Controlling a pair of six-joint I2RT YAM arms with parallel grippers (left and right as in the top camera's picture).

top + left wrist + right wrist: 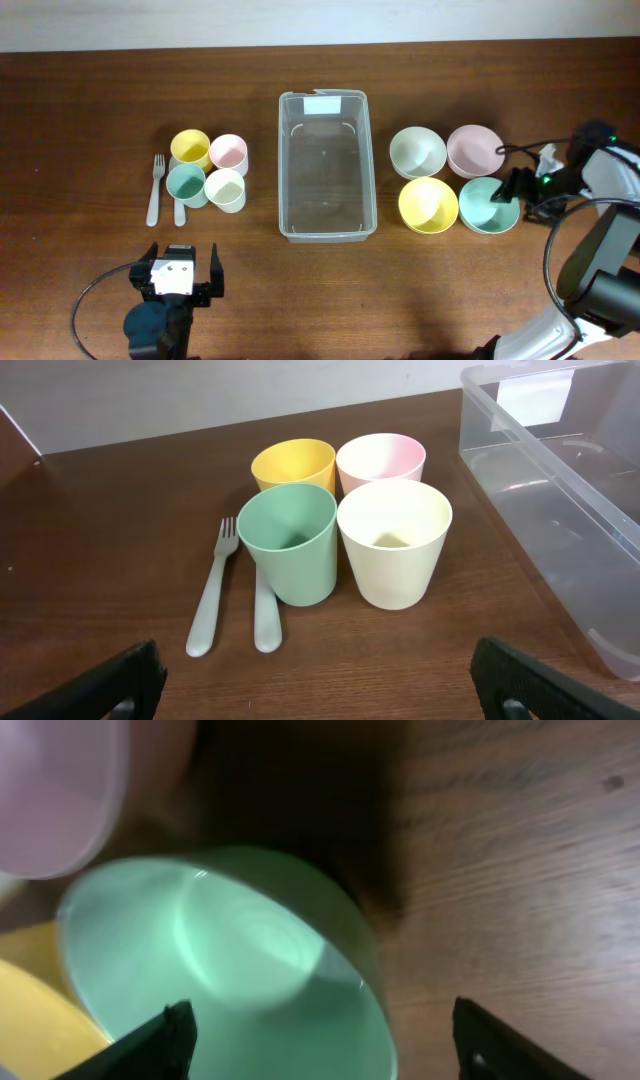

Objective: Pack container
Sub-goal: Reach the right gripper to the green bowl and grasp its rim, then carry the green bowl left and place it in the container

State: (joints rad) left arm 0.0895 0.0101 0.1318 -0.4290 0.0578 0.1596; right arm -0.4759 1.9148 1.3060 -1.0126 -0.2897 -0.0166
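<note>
The clear rectangular container (326,165) stands empty at the table's middle, white label at its far end; its side shows in the left wrist view (560,490). My left gripper (182,279) is open and empty near the front edge, facing the cups (320,690). My right gripper (508,189) is open over the right rim of the green bowl (488,206); one finger is over the bowl, the other outside its rim (322,1040). The green bowl (230,960) fills much of the lower left of that view.
Yellow (190,148), pink (228,152), green (186,184) and cream (225,189) cups stand left of the container, with a fork (155,188) and a spoon (180,211). White (417,151), pink (474,149) and yellow (428,204) bowls sit right of it.
</note>
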